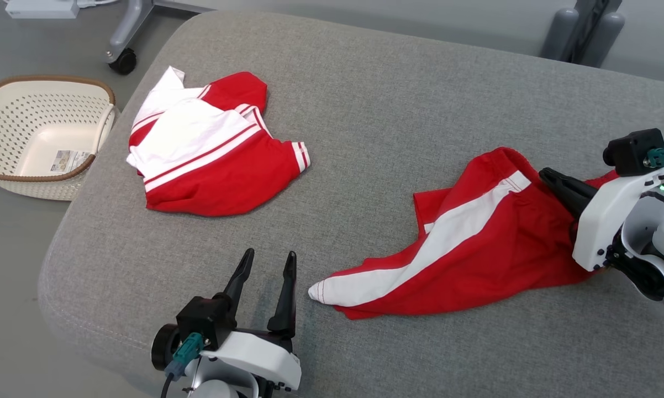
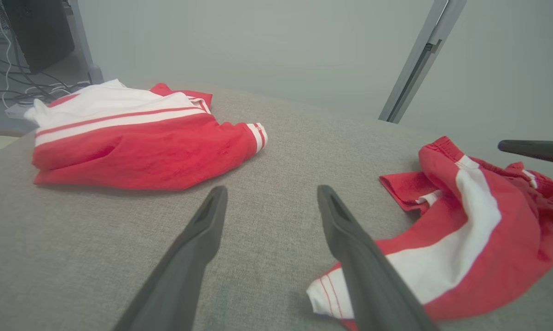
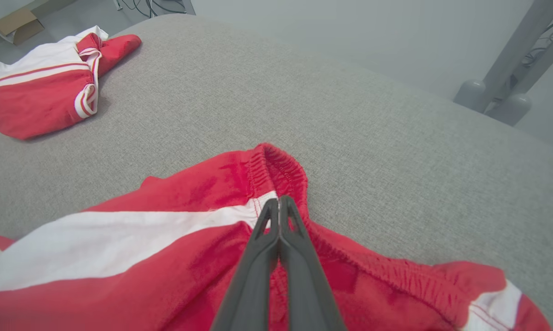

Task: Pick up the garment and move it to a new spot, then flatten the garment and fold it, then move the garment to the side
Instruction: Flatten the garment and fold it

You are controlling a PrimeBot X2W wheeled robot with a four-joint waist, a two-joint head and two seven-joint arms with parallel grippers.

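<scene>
Right gripper [image 1: 548, 178], fingers pressed together, tips above the elastic waistband [image 3: 276, 170] of the red shorts [image 1: 475, 249], beside the end of the white side stripe. In the right wrist view [image 3: 279, 202] the shut tips hover over the cloth, with none of it pinched.

Left gripper [image 1: 269, 257], fingers apart and holding nothing, low over the grey cushion [image 1: 393, 110]. It points away from the robot, just beside the white hem [image 1: 323, 292] of one leg. In the left wrist view [image 2: 272, 191] bare cushion lies between the fingers, with the hem [image 2: 325, 296] beside the right-hand finger.

The shorts lie crumpled on the right half of the cushion, one leg trailing toward the left gripper and the waist bunched under the right gripper. The cloth rests on the surface and is not lifted.

A red and white top [image 1: 210, 160] lies folded at the far left of the cushion, well apart from the shorts. A pale basket [image 1: 45, 79] stands on the floor beyond that edge.

Progress, as judged: the garment is not yet grasped. Lifting, moving to a new spot, flattening, folding and setting aside all remain.
</scene>
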